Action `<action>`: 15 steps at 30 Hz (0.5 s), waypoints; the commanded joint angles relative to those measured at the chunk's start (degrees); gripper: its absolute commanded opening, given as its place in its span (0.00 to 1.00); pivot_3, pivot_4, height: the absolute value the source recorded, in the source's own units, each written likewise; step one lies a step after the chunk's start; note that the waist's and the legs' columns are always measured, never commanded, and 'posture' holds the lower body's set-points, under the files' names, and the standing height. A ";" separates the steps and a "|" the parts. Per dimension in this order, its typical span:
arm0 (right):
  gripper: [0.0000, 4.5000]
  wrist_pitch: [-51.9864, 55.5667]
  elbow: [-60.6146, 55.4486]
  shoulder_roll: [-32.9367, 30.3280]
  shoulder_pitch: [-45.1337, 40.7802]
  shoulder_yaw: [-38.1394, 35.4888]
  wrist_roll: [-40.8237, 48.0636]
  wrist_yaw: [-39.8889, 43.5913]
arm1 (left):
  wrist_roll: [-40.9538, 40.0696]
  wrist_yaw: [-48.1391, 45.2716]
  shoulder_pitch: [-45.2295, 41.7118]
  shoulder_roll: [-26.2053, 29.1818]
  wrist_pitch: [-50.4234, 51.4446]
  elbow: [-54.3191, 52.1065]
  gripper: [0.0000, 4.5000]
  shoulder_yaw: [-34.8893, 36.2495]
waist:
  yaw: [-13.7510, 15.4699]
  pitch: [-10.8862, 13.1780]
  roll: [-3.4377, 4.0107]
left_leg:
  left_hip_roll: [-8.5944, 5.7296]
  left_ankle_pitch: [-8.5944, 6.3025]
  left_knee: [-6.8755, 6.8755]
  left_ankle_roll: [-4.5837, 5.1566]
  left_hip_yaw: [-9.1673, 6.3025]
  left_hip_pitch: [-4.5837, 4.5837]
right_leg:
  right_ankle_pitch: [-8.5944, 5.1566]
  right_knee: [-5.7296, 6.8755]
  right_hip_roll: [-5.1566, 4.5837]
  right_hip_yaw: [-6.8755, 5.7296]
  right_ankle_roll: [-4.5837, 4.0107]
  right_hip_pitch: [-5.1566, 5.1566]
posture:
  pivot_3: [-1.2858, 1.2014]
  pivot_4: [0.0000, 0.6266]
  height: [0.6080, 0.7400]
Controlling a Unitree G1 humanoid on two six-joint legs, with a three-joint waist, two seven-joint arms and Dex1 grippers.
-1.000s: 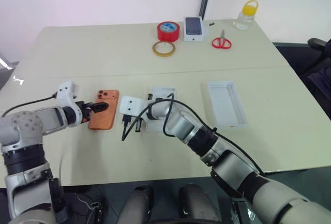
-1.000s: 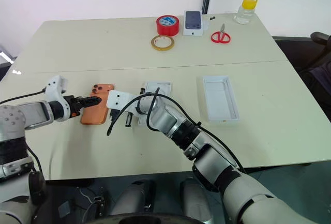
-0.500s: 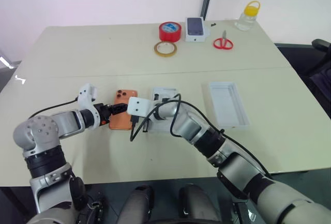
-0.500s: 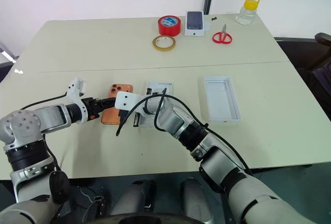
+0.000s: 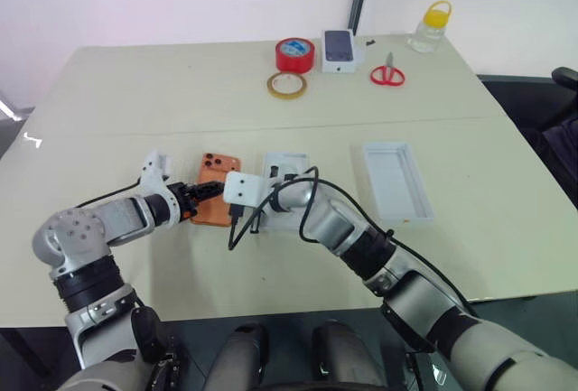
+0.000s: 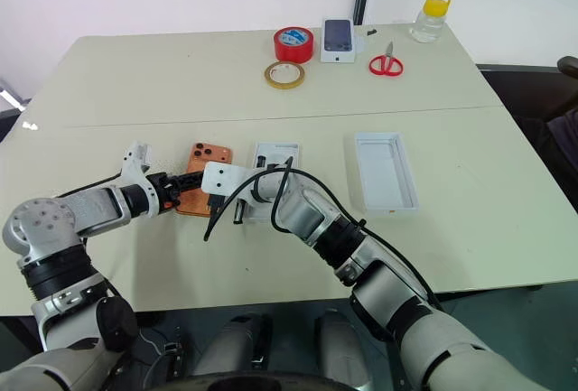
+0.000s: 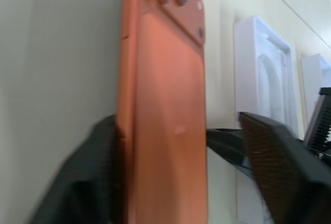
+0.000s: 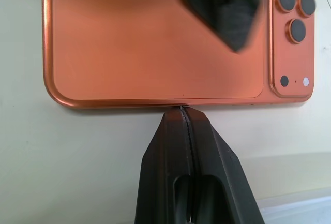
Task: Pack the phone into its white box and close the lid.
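The orange phone (image 5: 224, 172) lies back up on the table, lenses at its far end. My left gripper (image 5: 206, 196) reaches over it from the left, open. One finger sits at the phone's (image 7: 165, 105) left edge and the other finger (image 7: 274, 157) stands clear of its right side. My right gripper (image 8: 182, 111) is shut and empty, its tips touching the middle of the phone's (image 8: 150, 43) right long edge. A white insert (image 5: 291, 163) with a rounded recess lies just right of the phone, partly under my right arm. I cannot tell whether the white box is beneath it. The lid (image 5: 396, 181) lies open side up further right.
At the table's far side are a red tape roll (image 5: 294, 52), a tan tape ring (image 5: 286, 85), a small white box picturing a dark phone (image 5: 339, 51), red scissors (image 5: 386, 74) and a yellow-capped bottle (image 5: 428, 28). A black cable (image 5: 231, 236) hangs from my right wrist.
My left gripper has slid the phone to the right, up against the right gripper's tips and close to the insert. The right gripper has moved slightly to the right.
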 commanded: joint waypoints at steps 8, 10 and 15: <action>0.00 0.25 -4.05 -0.33 0.17 -0.55 -0.22 0.44 | -6.53 4.21 0.61 -3.98 0.75 -0.43 0.52 6.94 | -0.07 0.01 -0.01 | 0.02 0.00 0.00 0.00 0.00 0.00 | 0.00 0.01 0.01 0.00 0.00 -0.01 | 0.52 0.24 1.00; 0.00 0.46 -4.58 -0.56 0.13 -0.64 -0.17 0.56 | -8.33 5.48 0.90 -4.82 0.75 -0.65 0.52 8.47 | -0.06 0.01 -0.01 | 0.02 0.00 0.00 0.00 0.00 -0.01 | 0.00 0.01 0.01 0.00 0.00 -0.01 | 0.52 0.24 1.00; 0.00 0.91 -6.24 -1.39 -0.72 -1.21 -0.08 0.80 | -11.04 8.02 1.53 -6.84 0.75 -1.90 0.10 11.22 | -0.07 0.00 -0.04 | 0.03 0.00 0.00 0.00 0.00 -0.01 | 0.00 0.01 0.02 0.00 0.00 -0.02 | 0.52 0.24 1.00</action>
